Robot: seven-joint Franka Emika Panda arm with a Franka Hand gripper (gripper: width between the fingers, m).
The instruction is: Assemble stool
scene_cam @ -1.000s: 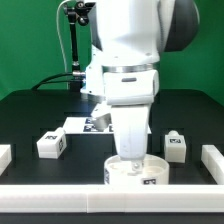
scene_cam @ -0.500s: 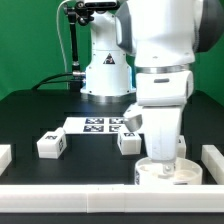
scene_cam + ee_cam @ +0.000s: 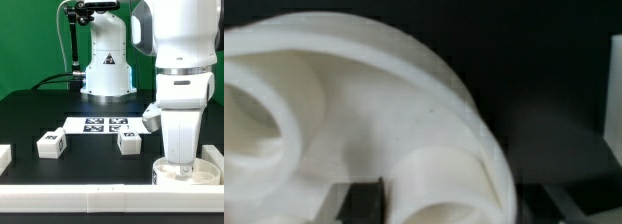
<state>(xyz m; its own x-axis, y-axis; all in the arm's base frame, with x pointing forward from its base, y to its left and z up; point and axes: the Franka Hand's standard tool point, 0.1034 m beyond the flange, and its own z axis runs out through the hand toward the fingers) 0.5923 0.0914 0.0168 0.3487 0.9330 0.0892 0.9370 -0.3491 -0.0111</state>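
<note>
The round white stool seat (image 3: 186, 172) rests on the black table at the front of the exterior view's right, against the white bar there. My gripper (image 3: 180, 158) comes straight down on it and is shut on the seat's wall. In the wrist view the seat (image 3: 384, 110) fills most of the picture, with its wall between my dark fingers (image 3: 399, 200) and my gripper (image 3: 464, 205) closed around it. Three tagged white legs lie loose on the table, one (image 3: 52, 144) at the left, one (image 3: 128, 143) near the middle and one behind the seat.
The marker board (image 3: 100, 125) lies flat behind the legs. Plain white bars edge the table at the right (image 3: 213, 160), left (image 3: 4, 156) and front (image 3: 80, 190). The leg behind the seat also shows in the wrist view (image 3: 612, 100). The robot base (image 3: 108, 70) stands at the back.
My gripper has slid the seat along the front of the table toward the exterior view's right, up to the right bar. The legs have not moved.
</note>
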